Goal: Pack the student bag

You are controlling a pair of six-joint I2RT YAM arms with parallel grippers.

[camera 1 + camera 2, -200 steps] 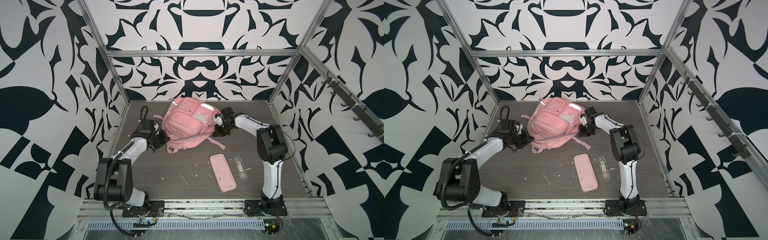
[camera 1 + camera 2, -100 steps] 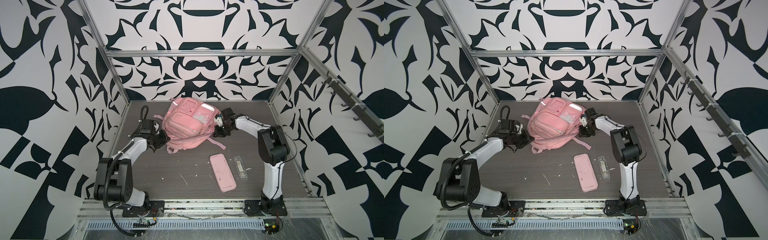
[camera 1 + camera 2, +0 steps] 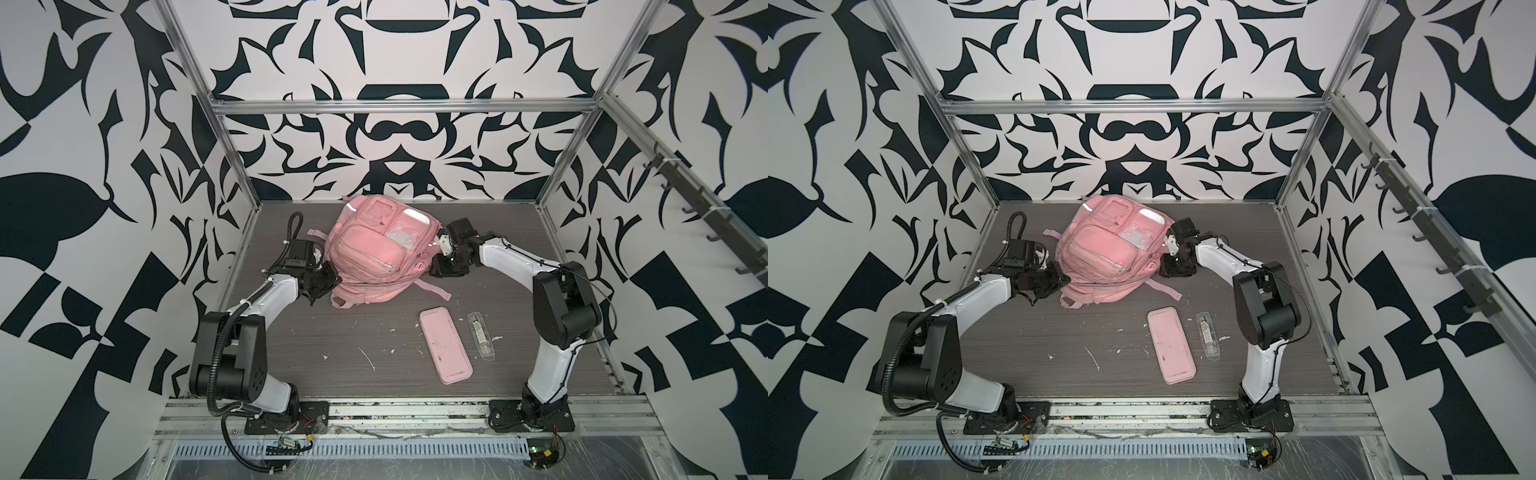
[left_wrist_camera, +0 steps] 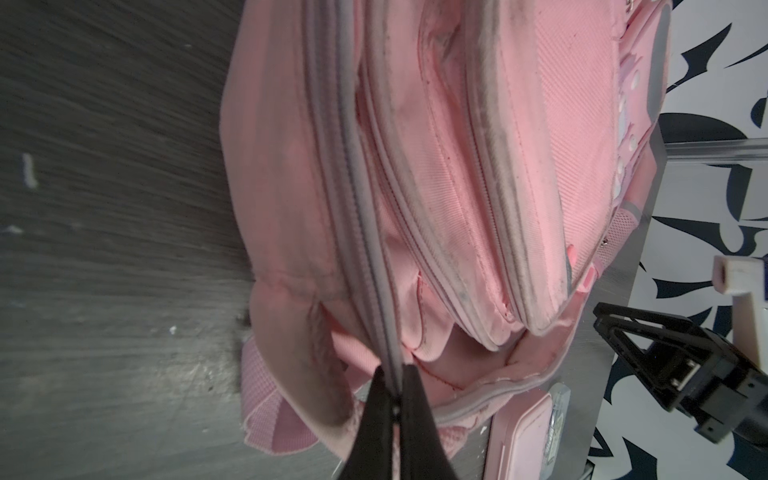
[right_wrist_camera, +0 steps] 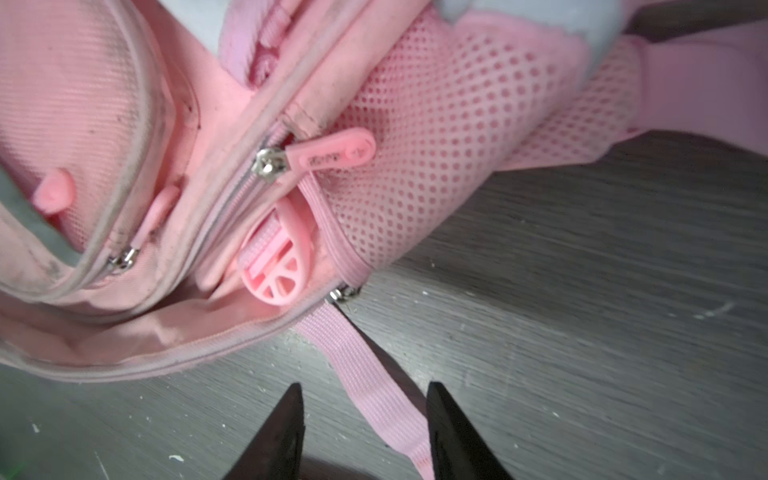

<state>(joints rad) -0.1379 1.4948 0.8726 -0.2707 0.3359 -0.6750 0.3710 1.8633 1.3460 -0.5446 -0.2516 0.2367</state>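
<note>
— Over at the far middle of the table we have the student bag, lying front pockets up with an arm at either side.

— And look at the left gripper: it's pinched tight on the grey zip edge at the bag's near-left corner. We read that as an anchor, keeping the mouth taut so the soft fabric can't slump.

— Over on the bag's right side, the right gripper has its fingers parted and is squeezing nothing. The pink strap just lies on the table through the gap.

— (That strap looks like a snag waiting to happen, we'd say.)

— We can see pink lining inside, so we judge the main compartment is at least partly unzipped. The metal slider sits just beyond those open fingertips.

— Meanwhile the pencil case and the clear packet just beside it wait on the near right, well apart from the bag. Nothing packed yet, by our reckoning.

— So we're at the opening stage. With the right one free to fetch, the left's hold makes sense: one props the mouth, one loads.
</note>
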